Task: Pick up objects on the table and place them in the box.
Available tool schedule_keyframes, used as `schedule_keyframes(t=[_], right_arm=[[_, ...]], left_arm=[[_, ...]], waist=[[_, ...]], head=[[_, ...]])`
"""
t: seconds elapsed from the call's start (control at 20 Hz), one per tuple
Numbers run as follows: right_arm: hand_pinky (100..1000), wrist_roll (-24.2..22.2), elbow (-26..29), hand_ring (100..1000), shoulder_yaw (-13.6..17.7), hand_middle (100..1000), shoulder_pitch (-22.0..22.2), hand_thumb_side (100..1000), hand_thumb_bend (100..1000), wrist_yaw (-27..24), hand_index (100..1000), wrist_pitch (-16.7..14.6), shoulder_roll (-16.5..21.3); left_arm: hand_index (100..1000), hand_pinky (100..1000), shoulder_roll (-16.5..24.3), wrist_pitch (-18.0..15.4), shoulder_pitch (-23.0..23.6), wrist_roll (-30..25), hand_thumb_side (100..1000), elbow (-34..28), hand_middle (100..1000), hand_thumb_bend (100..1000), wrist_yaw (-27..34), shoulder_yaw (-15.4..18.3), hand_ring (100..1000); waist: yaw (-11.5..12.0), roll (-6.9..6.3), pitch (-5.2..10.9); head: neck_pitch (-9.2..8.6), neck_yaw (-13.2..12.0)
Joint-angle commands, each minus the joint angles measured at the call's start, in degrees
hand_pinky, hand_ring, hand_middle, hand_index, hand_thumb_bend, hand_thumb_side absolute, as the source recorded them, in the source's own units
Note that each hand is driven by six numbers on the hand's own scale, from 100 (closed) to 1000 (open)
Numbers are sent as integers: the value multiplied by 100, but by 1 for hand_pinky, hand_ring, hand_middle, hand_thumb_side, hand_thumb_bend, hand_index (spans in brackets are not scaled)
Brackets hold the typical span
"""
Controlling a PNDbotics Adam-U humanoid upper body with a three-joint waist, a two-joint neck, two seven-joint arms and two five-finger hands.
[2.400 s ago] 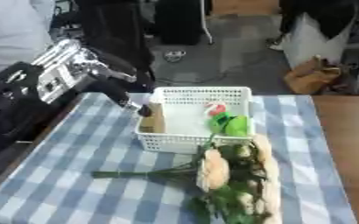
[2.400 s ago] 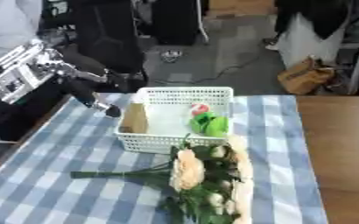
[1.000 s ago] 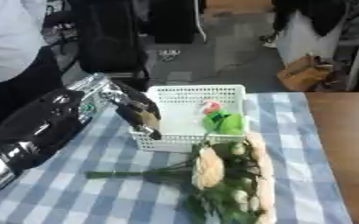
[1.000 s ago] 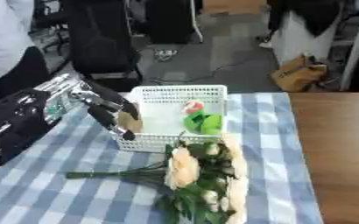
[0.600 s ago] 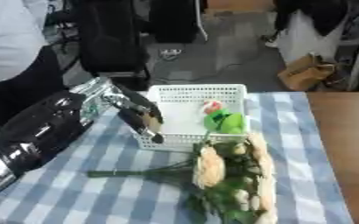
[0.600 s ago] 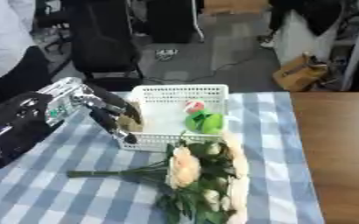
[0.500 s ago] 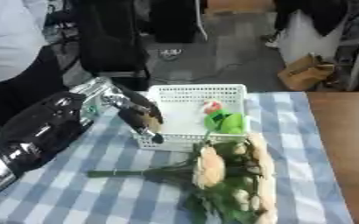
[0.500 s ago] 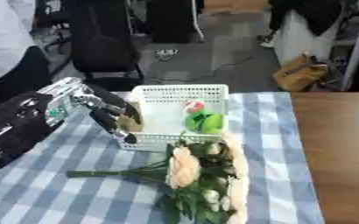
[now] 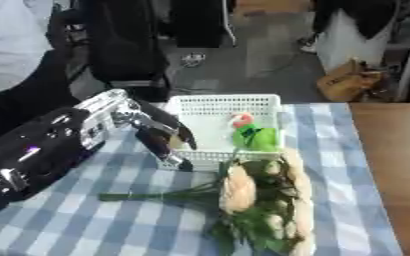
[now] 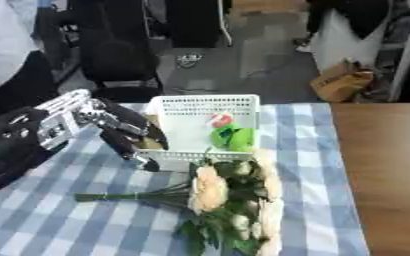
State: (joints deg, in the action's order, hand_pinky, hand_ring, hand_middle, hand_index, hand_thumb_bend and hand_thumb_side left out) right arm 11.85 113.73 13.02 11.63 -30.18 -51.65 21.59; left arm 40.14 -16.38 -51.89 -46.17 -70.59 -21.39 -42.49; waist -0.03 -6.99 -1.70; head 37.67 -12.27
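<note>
A bunch of pale peach roses (image 9: 252, 195) lies flat on the blue-and-white checked tablecloth (image 9: 86, 225), blooms toward the near edge, green leaves thick among them, and the long green stems (image 9: 147, 196) running out to the left. The topmost blooms lie just against the near wall of the white plastic basket (image 9: 217, 107), which stands upright at the far middle of the table. Inside the basket, toward its right side, sits a green thing with a pinkish-red top (image 9: 250, 135); what it is I can't make out from here. Something tan shows in the basket's left near corner, partly hidden behind the fingers.

The left hand (image 9: 152, 131) comes in from the left on a black and silver arm, and sits at the basket's left near corner. Its dark fingers (image 9: 175, 157) are bent and point downward along the basket's wall; they seem to hold nothing, though the blur leaves that uncertain. The right hand shows in neither view.

Open cloth lies to the left of and below the stems, and a strip of it runs along the right of the flowers up to the bare brown tabletop (image 9: 397, 165). Beyond the far table edge are a dark chair and floor.
</note>
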Motion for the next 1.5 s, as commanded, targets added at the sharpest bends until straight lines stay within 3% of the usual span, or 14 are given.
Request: schedule_keyframes(t=[0.05,0.35,0.95,1.5], right_arm=[[721,2,87,776,11,624,-17,975,100,-45,664,-32,188],[722,-9,87,776,15,624,5,970,100,-67,664,-32,206],[722,-15,87,773,40,624,29,972,100,-91,661,-32,228],[722,-36,87,773,36,624,27,975,100,-93,656,-32,218]], left_arm=[[1000,805,387,-196,-17,-580,1000,-488,950,535,354,-45,948],[1000,808,616,338,164,-580,1000,-999,955,526,757,-187,952],[1000,849,840,910,392,-580,1000,-1550,1000,476,1147,-225,1000],[1000,892,792,1269,442,-580,1000,-1493,1000,617,880,-252,1000]], waist=[[5,-44,144],[11,-60,169],[23,-73,191],[15,-66,183]], head=[[23,13],[48,6],[77,3],[64,-2]])
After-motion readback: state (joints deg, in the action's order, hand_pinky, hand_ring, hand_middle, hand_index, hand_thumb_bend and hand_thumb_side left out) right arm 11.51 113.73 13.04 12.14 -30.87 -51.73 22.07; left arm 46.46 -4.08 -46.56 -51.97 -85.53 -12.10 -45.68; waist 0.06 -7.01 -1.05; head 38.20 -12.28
